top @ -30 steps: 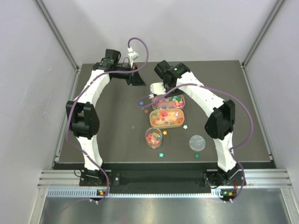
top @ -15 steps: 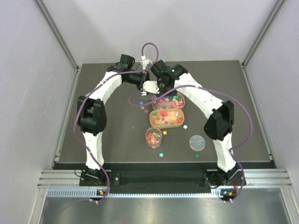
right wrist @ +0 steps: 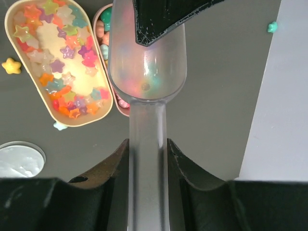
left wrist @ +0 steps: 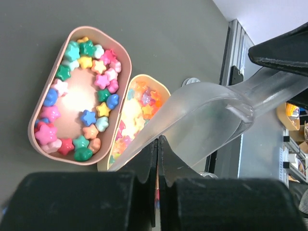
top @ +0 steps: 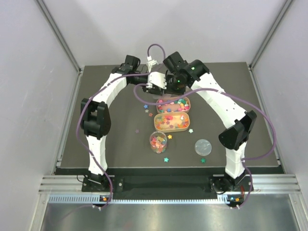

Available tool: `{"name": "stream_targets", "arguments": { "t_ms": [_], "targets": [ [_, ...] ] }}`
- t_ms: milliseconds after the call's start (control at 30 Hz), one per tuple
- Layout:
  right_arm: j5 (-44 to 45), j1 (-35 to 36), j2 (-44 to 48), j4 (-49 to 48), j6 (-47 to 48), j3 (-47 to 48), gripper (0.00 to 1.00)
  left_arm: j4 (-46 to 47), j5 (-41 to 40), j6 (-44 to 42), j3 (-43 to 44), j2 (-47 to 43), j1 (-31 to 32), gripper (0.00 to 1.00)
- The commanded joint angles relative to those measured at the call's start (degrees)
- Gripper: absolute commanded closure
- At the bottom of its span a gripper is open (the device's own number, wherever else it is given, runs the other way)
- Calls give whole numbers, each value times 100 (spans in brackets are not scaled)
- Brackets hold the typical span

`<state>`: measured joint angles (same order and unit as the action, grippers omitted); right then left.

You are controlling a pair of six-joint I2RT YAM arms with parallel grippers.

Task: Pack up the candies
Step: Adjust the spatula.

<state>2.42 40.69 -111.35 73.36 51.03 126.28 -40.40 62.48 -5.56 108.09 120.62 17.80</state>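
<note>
My right gripper (top: pixel 172 83) (right wrist: pixel 148 144) is shut on the handle of a clear plastic scoop (top: pixel 156 83) (right wrist: pixel 147 62) (left wrist: pixel 207 115), held above the table behind the trays. The scoop's bowl looks empty. My left gripper (top: pixel 147 81) (left wrist: pixel 159 139) is shut, its tips at the scoop's front rim; its fingertips (right wrist: pixel 163 19) show over the bowl. Candies fill a pink oval tray (top: pixel 189 103) (left wrist: pixel 38 103), a cream oval tray (top: pixel 155 121) (right wrist: pixel 9 33) and a clear round jar (top: pixel 158 142).
The jar's clear lid (top: pixel 203 147) (right wrist: pixel 19 161) lies right of the jar. Loose stars lie on the dark mat: a blue one (top: pixel 146 107), a pale one (top: pixel 190 130), a green one (top: pixel 166 160), a yellow one (right wrist: pixel 12 66). The cell walls stand close behind.
My left gripper swung right from the back left to meet the scoop. My right arm lifted and turned, carrying the scoop up and back from the pink tray.
</note>
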Motion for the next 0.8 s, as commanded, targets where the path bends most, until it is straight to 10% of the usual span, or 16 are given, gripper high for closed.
{"name": "stream_targets", "arguments": {
  "t_ms": [0,200,433,767],
  "targets": [
    [-874,97,378,-613,-269,529,100,155,-254,-85,133,173,92,100],
    [-620,-60,245,-569,-58,56,100,-81,-744,-488,265,-55,31,98],
    [-303,-526,263,-806,399,-920,100,1198,-1765,-481,-1050,-1038,-373,66],
    [373,-966,-97,-622,1172,-895,100,1211,-1959,-481,-1809,-1050,-532,63]
  ]
}}
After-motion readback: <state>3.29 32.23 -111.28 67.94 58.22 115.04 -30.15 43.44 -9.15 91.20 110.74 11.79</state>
